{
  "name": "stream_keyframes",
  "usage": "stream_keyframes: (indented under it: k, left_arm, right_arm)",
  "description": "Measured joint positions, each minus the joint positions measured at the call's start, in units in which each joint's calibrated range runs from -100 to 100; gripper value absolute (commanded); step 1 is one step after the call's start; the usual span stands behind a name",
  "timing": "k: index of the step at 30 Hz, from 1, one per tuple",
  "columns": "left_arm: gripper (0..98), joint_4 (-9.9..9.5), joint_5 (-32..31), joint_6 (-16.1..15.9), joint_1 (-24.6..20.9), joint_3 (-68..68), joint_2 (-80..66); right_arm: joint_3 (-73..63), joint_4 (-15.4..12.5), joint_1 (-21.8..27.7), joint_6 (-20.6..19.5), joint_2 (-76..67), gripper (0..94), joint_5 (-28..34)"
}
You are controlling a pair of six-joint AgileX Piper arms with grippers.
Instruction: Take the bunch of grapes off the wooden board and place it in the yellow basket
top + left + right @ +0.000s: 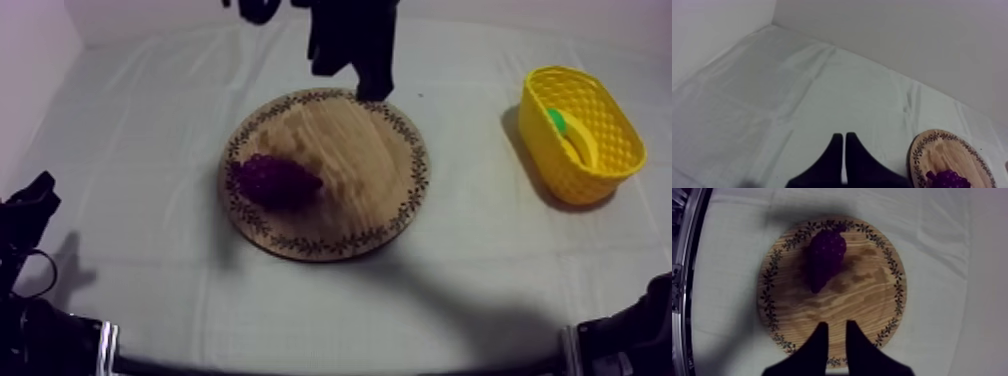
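Approach in hand: right pincer (836,327) is held open above the wooden board (872,298); left pincer (844,137) closed. Next, bunch of grapes (824,258) must be straddled.

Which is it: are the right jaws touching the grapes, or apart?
Apart. The right wrist view shows a stretch of bare board between the open right jaws and the grapes.

Tabletop (150,250): covered by a grey-white cloth (480,290) creased with faint fold lines. Back wall (897,30) and side wall (712,25): pale, plain, meeting at a corner. Light: dim, with soft shadows on the cloth.
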Motion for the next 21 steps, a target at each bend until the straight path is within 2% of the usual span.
stream_keyframes:
  k: [7, 11, 15, 21]
  left_arm:
    - [0.0, 0.00, 0.0, 0.0, 0.0, 0.0, 0.0]
    - [0.0, 0.00, 0.0, 0.0, 0.0, 0.0, 0.0]
    - [0.0, 0.00, 0.0, 0.0, 0.0, 0.0, 0.0]
    - [0.0, 0.00, 0.0, 0.0, 0.0, 0.0, 0.0]
  right_arm:
    - [0.0, 1.6, -0.7, -1.1, 1.2, 53.2, 0.0]
    - [-0.4, 1.8, -1.0, -2.1, 1.9, 65.1, -0.3]
    - [-0.9, 2.0, -1.7, -3.2, 3.0, 70.1, -0.4]
    - [-1.6, 1.7, -2.6, -4.4, 6.3, 71.5, -0.5]
